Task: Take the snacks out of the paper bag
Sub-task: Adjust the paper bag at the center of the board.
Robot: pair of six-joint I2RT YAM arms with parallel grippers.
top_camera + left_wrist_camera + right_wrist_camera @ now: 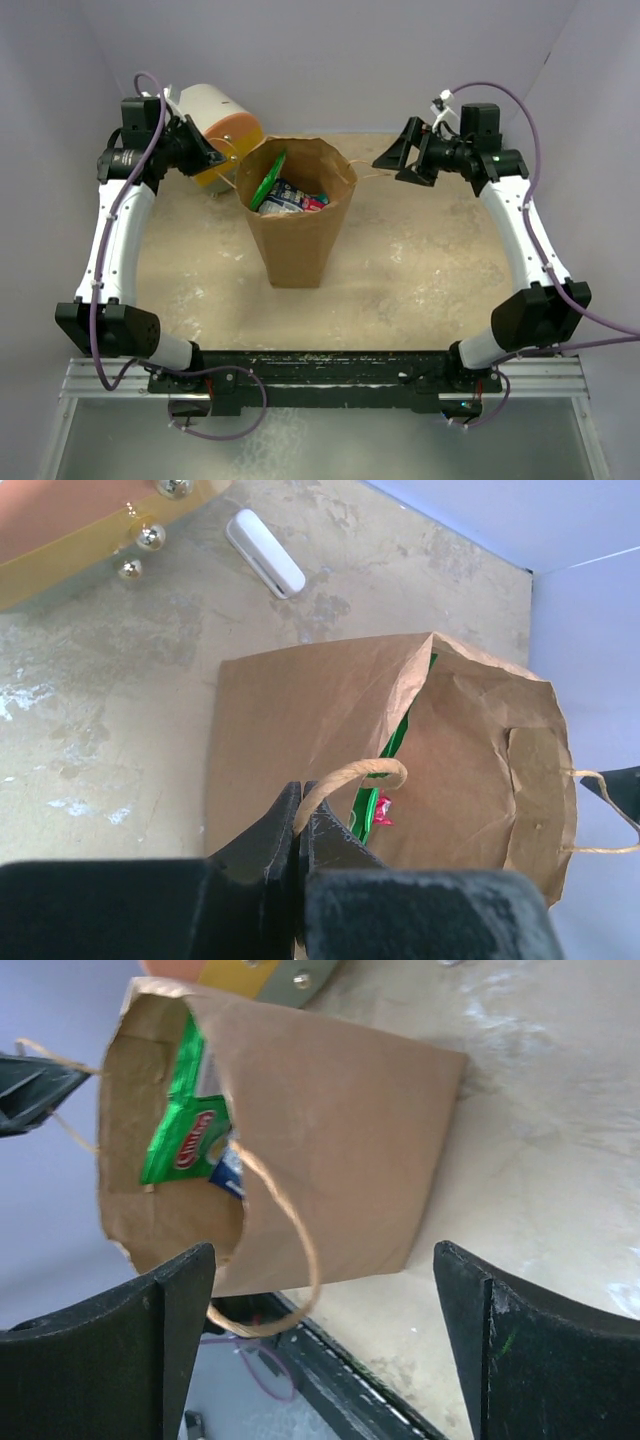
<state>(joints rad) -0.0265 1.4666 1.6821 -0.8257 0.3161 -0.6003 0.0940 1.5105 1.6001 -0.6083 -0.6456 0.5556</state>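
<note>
The brown paper bag (297, 215) stands upright mid-table, mouth open. Inside lie the snacks: a green chip bag (268, 180), a blue-white pouch (288, 197) and a pink wrapper (316, 202). My left gripper (215, 158) is shut on the bag's left twisted handle (350, 777), fingertips pinched together (300, 792). My right gripper (392, 160) is open and empty beside the bag's right rim. In the right wrist view the right handle loop (290, 1250) hangs between the open jaws (325, 1280), near the left finger, touching neither. The green chip bag (190, 1130) shows there too.
A white-and-orange cylinder (220, 125) lies behind the bag at the back left, close to my left gripper. A small white bar (265, 552) lies on the table beside it. The table's black front rail (340, 1380) runs below the bag.
</note>
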